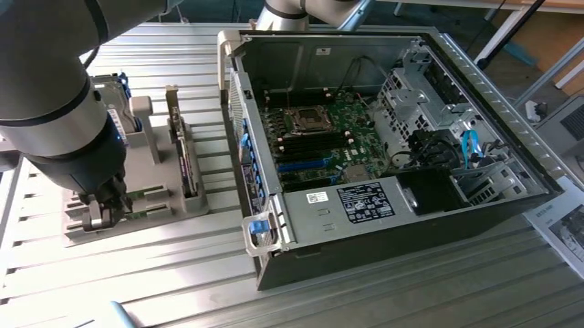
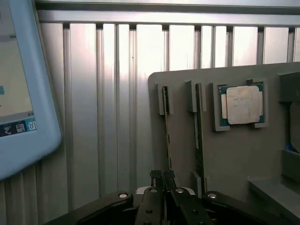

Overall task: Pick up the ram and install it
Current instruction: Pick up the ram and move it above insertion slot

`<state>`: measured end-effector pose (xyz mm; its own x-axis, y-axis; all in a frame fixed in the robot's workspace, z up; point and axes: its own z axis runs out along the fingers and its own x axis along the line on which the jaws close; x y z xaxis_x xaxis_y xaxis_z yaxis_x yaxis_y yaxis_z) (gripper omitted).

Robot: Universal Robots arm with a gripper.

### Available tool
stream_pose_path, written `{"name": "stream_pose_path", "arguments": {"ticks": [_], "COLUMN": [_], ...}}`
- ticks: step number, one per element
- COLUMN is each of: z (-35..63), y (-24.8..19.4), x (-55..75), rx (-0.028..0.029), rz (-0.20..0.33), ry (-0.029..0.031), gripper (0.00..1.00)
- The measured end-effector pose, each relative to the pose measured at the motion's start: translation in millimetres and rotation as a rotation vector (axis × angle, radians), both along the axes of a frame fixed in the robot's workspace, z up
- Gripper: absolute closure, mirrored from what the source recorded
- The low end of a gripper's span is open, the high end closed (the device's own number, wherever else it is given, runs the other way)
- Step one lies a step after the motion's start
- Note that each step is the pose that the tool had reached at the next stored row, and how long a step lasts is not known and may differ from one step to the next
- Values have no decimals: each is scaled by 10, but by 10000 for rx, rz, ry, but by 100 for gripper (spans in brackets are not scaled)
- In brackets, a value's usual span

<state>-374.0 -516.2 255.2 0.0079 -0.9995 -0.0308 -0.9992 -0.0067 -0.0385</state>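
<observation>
Pincer (image 2: 162,180) clamps the ram (image 2: 167,126) in grey tray (image 2: 234,154); power-supply label (image 1: 365,203) illegible.

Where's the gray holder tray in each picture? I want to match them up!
Exterior view: the gray tray sits on the ribbed table at the exterior view's left, beside the open computer case.
Wrist view: the gray tray lies ahead of the camera, carrying a square silver chip.
Shared landmark: the gripper, low over the tray in both.
</observation>
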Motion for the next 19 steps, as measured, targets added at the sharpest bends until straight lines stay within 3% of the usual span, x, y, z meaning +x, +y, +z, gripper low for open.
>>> {"name": "stream_pose_path", "arguments": {"ticks": [10,17,19], "z": [-284,-298,-298], "y": [0,0,0], "x": [0,0,0], "rx": [0,8,9], "rz": [167,168,168], "ry": [8,9,9], "gripper": [85,84,72]}}
